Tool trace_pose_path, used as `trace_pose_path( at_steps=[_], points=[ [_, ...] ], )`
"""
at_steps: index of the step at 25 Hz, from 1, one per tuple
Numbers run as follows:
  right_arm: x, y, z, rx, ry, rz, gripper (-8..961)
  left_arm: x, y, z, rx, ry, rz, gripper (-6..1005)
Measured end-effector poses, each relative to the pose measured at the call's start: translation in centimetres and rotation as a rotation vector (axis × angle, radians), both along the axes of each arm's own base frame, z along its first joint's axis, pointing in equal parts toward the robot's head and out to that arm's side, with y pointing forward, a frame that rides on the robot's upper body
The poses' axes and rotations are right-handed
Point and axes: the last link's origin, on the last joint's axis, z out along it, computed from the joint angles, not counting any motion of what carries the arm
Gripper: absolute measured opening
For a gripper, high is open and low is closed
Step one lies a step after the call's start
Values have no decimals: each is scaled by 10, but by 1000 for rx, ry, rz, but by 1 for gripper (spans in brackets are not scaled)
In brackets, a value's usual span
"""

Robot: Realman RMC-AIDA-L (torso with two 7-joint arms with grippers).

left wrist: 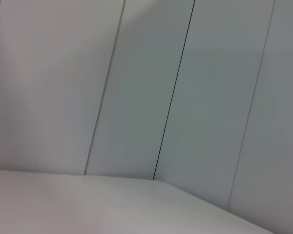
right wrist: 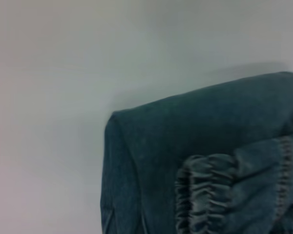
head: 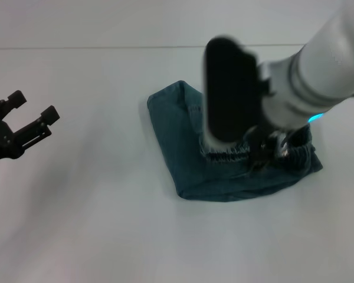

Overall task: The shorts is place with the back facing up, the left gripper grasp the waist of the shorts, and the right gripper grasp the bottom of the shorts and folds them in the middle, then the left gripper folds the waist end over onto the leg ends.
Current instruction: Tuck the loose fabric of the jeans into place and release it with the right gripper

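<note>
The blue denim shorts [head: 177, 135] lie folded into a compact bundle in the middle of the white table [head: 94, 224]. The ruffled elastic waist [head: 227, 156] lies on top of the bundle, and it also shows close up in the right wrist view as the waist [right wrist: 202, 190] on the folded shorts [right wrist: 185, 126]. The bottom of the shorts and the leg ends are hidden in the fold. My right gripper [head: 270, 148] hangs low over the waist end, partly covered by its own arm. My left gripper [head: 32, 106] stands open and empty at the far left, well away from the shorts.
The white right arm [head: 318, 65] reaches in from the upper right and hides part of the bundle. Pale wall panels [left wrist: 185, 87] meeting the table surface fill the left wrist view.
</note>
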Motion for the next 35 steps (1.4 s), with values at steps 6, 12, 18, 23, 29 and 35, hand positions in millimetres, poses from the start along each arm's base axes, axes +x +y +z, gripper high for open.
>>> trace_pose_path(
  at_steps=[6, 12, 18, 23, 29, 35],
  points=[
    [7, -8, -23, 30, -64, 32, 850, -1, 0, -1, 3, 6, 4, 934],
    [16, -8, -34, 55, -50, 21, 847, -2, 0, -1, 4, 5, 7, 934],
    [22, -7, -45, 87, -46, 26, 844, -2, 0, 0, 10, 1, 7, 934],
    [22, -4, -47, 99, -33, 32, 842, -1, -1, -1, 12, -5, 9, 934],
    [29, 1, -49, 100, -64, 20, 835, -2, -3, 0, 16, -13, 8, 934],
    [33, 4, -46, 106, -76, 10, 732, -2, -2, 2, 26, -17, 10, 934]
  ],
)
